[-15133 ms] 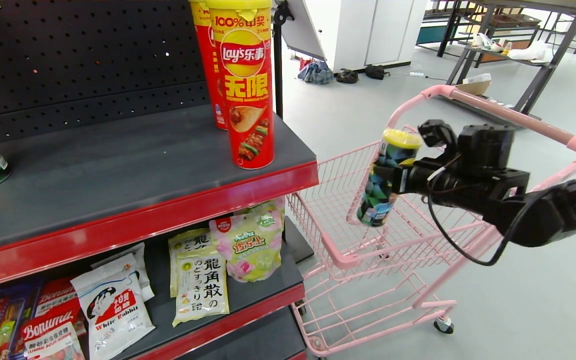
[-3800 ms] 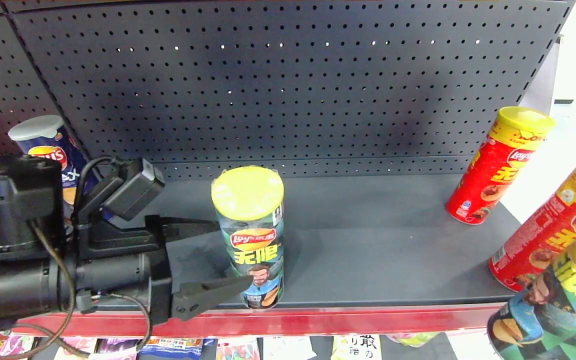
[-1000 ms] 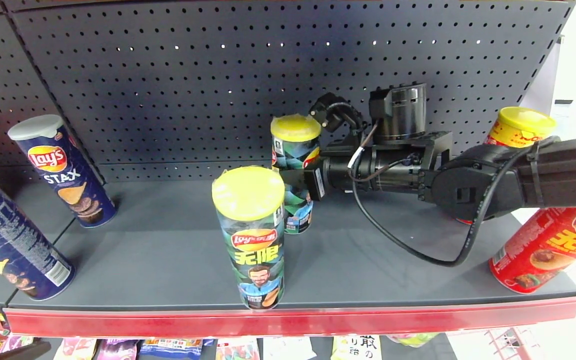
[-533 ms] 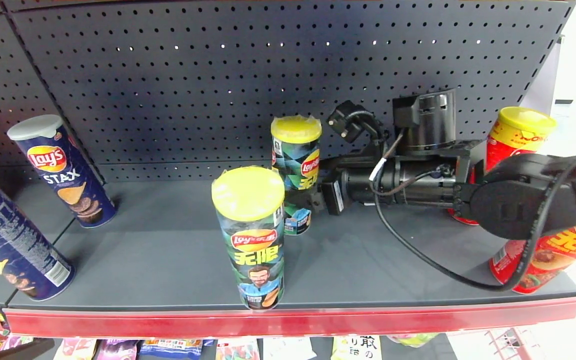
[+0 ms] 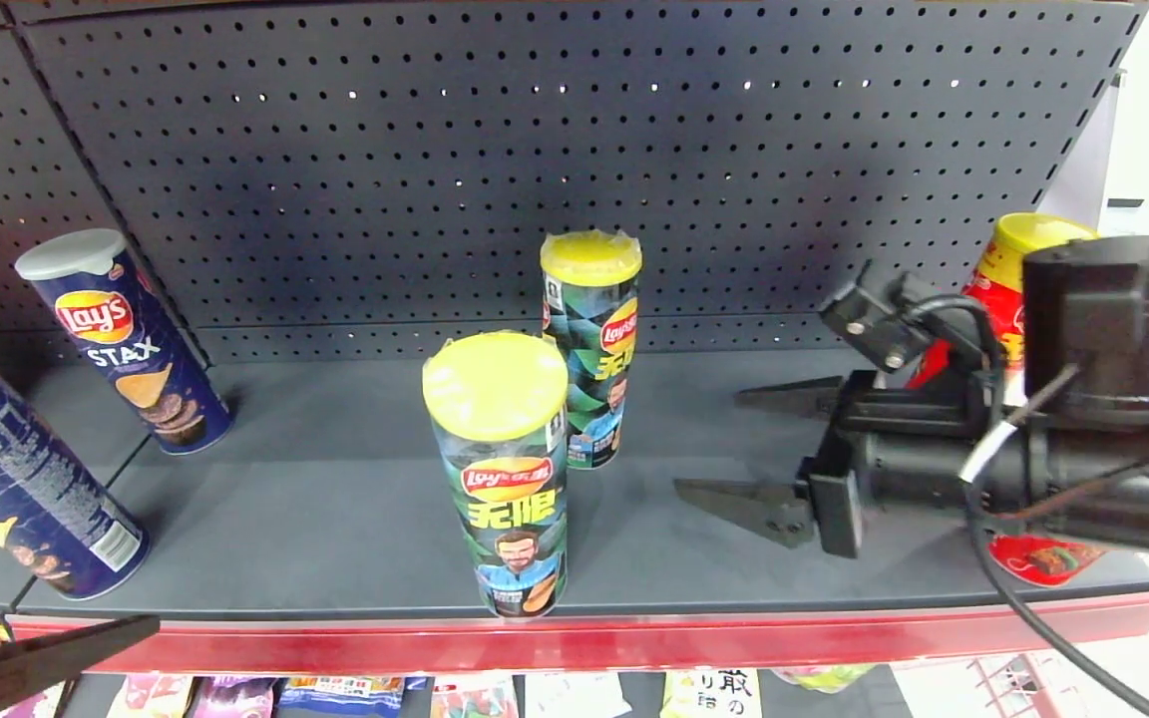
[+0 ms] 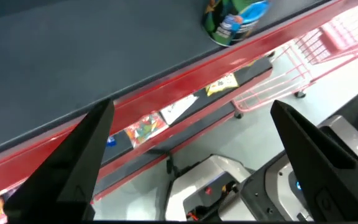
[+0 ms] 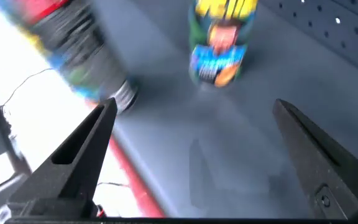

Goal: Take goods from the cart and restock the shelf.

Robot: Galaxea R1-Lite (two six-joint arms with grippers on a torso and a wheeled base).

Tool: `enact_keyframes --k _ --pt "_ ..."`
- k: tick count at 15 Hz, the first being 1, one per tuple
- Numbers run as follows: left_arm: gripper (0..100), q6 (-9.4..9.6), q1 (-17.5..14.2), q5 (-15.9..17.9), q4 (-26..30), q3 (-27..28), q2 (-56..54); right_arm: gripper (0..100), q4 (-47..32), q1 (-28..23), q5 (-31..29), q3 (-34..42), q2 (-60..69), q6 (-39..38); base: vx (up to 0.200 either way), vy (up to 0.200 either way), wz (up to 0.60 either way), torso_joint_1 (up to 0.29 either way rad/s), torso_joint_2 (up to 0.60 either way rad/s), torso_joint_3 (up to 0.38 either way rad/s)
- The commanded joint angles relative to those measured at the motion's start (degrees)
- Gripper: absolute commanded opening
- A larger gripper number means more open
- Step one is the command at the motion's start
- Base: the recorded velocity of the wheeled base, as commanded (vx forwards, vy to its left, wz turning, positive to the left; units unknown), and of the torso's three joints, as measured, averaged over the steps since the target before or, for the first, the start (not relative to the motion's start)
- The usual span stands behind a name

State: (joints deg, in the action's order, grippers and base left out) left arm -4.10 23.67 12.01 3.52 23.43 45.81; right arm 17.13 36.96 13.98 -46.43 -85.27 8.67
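Chip canister (image 5: 589, 349) stands upright far back on the shelf (image 5: 335, 519), behind its twin (image 5: 505, 469). I'd guess it is light, stiff and tippy, best held mid-body. The right gripper (image 5: 709, 444) hangs level to its right, fingers apart, well clear of it.

Right wrist view: it stands beyond the spread fingers (image 7: 73, 155).

Left wrist view: the left gripper (image 6: 191, 109) hangs near the shelf's red lip (image 6: 166, 81), fingers apart.

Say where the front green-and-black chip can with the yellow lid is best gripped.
Probably grip the front green-and-black cylindrical chip can around its mid-body, jaws either side, coming in level from the robot's right, where the open right gripper is. It stands upright with round walls at the shelf's front edge; the matching rear can stands close behind it.
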Motion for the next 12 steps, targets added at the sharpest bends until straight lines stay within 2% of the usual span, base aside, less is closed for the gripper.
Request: enact_keyframes --k 1,5,7,8,9,11,12 --pt "100 0.93 -0.6 -0.1 -1.4 2.6 9.5 100 -0.1 1.0 0.3 10.0 15.0 0.0 0.000 0.000 0.00 0.000 0.00 0.000" --pt "100 2.60 -0.6 -0.1 -5.8 5.7 20.8 100 -0.3 0.7 -0.4 19.3 29.2 0.0 0.000 0.000 0.00 0.000 0.00 0.000" --pt "100 3.57 -0.6 0.0 -7.0 6.7 23.9 100 -0.6 -2.5 -1.9 20.9 34.5 -0.5 0.000 0.000 0.00 0.000 0.00 0.000" --pt "100 5.15 -0.5 0.1 -7.0 7.1 25.9 100 -0.7 -7.5 -2.6 21.3 38.4 -3.1 0.000 0.000 0.00 0.000 0.00 0.000" --pt "100 5.68 -0.5 0.1 -7.0 7.2 27.2 100 -0.7 -11.0 -2.6 21.3 40.5 -4.5 0.000 0.000 0.00 0.000 0.00 0.000" --pt "100 5.94 -0.3 0.1 -7.0 8.3 29.4 100 -1.6 -17.7 -2.3 21.7 44.4 -6.6 0.000 0.000 0.00 0.000 0.00 0.000" --pt "100 6.03 -0.2 0.1 -7.0 9.3 30.4 100 -3.6 -19.0 -2.2 22.1 46.2 -7.9 0.000 0.000 0.00 0.000 0.00 0.000"
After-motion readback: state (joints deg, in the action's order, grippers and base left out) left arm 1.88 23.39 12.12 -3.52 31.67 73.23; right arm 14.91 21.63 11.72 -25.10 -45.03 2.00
